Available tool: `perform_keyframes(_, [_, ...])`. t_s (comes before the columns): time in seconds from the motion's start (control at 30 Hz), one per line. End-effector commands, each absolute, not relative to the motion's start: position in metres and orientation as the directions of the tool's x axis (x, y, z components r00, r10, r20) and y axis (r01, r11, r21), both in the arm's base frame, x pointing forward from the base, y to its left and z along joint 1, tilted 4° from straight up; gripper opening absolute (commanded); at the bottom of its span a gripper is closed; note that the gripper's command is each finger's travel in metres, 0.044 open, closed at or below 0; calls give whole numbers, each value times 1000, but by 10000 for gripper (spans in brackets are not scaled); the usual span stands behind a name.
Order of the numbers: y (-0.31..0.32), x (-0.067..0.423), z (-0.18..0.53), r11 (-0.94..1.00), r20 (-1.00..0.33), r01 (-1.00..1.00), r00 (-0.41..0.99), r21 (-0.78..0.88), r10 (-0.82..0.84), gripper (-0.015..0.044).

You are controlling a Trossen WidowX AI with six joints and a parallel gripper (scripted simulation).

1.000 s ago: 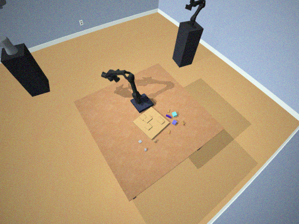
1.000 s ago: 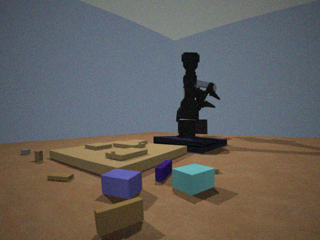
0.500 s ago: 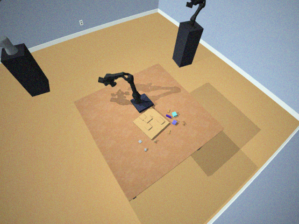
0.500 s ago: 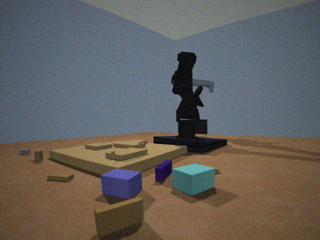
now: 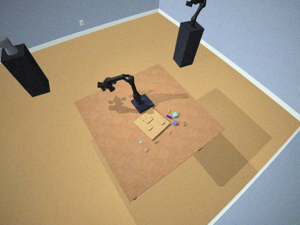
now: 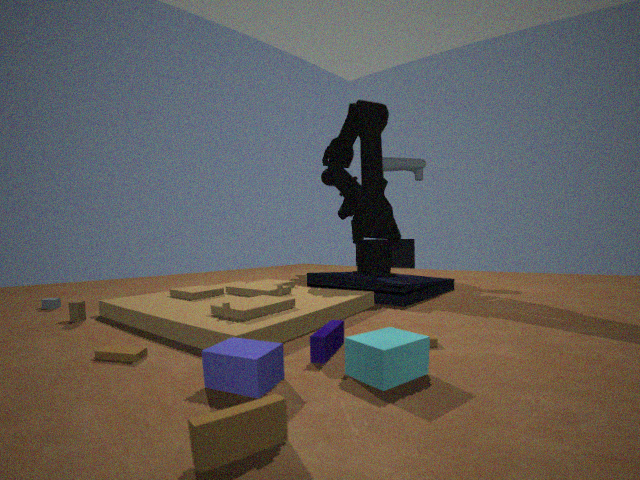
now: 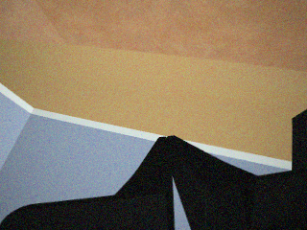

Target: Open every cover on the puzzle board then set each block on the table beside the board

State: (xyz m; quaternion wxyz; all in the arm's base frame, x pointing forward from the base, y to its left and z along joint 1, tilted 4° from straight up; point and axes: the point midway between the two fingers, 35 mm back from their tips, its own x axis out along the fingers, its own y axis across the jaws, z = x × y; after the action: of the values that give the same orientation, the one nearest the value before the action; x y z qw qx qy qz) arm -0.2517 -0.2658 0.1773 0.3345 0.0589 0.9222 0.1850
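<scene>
Gripper (image 5: 104, 86) fully closed, nothing between the fingers; it hangs high, far-left of the base (image 5: 148, 104), pointing away from the board (image 5: 154, 135). Board lies on the near side of the base, so the arm must swing back across it. Three blocks rest right of the board: cyan (image 5: 175, 114), violet (image 5: 175, 123), dark purple (image 5: 168, 116). Cover states unclear.

Blue-grey walls (image 5: 242, 29) with a white baseboard (image 5: 92, 30) are enclosing an orange floor (image 5: 48, 157); two dark pedestals (image 5: 187, 43) (image 5: 24, 69) are standing near the walls.
</scene>
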Motion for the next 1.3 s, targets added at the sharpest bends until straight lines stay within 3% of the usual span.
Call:
perform_keyframes(0.0, [-273,-241,174,935,-617,-50,-763,352,192,0])
perform_keyframes(0.77, [-333,-136,152,972,-718,-201,-694,119,-56,0])
perform_keyframes(1.27, [-348,-64,147,937,-755,-346,-628,54,-189,0])
